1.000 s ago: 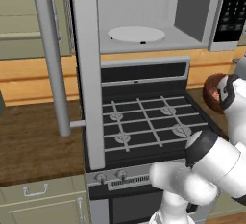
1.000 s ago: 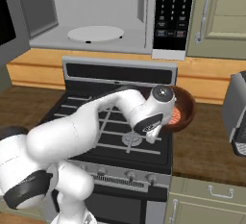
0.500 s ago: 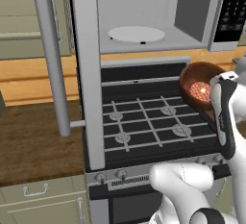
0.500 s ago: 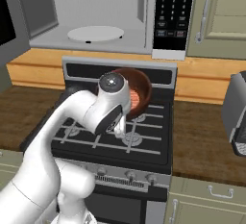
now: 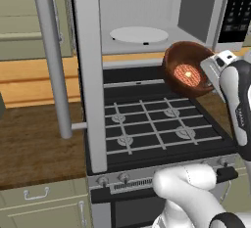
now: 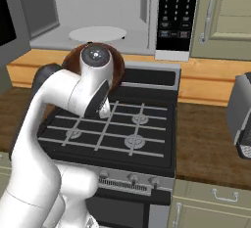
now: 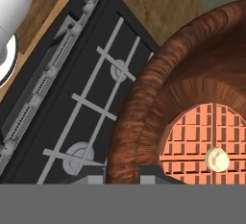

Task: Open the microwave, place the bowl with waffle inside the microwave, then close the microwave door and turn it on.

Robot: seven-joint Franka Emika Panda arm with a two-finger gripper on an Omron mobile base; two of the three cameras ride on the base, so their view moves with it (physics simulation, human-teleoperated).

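The microwave (image 5: 196, 7) stands open above the stove, its white turntable (image 5: 138, 34) bare in the grey cavity. The microwave door (image 5: 86, 75) is swung out to the left, with its long bar handle (image 5: 51, 60) in front. My gripper (image 7: 122, 174) is shut on the rim of the dark reddish-brown bowl (image 5: 182, 60), which hangs tilted over the stove's back right, just below and in front of the cavity. An orange waffle (image 7: 206, 146) with a pale dab lies in the bowl. In the right base view my wrist hides most of the bowl (image 6: 71, 64); the keypad (image 6: 176, 11) is to its right.
A black gas stove (image 5: 152, 129) with grates lies under the bowl, its knobs (image 6: 132, 178) along the front. Wooden counter (image 5: 34, 134) runs on both sides. A grey coffee machine stands on the right counter. Beige cabinets (image 6: 223, 11) flank the microwave.
The arm has carried the bowl from the right counter leftward and up over the stove, closer to the open cavity. The grip has stayed the same.
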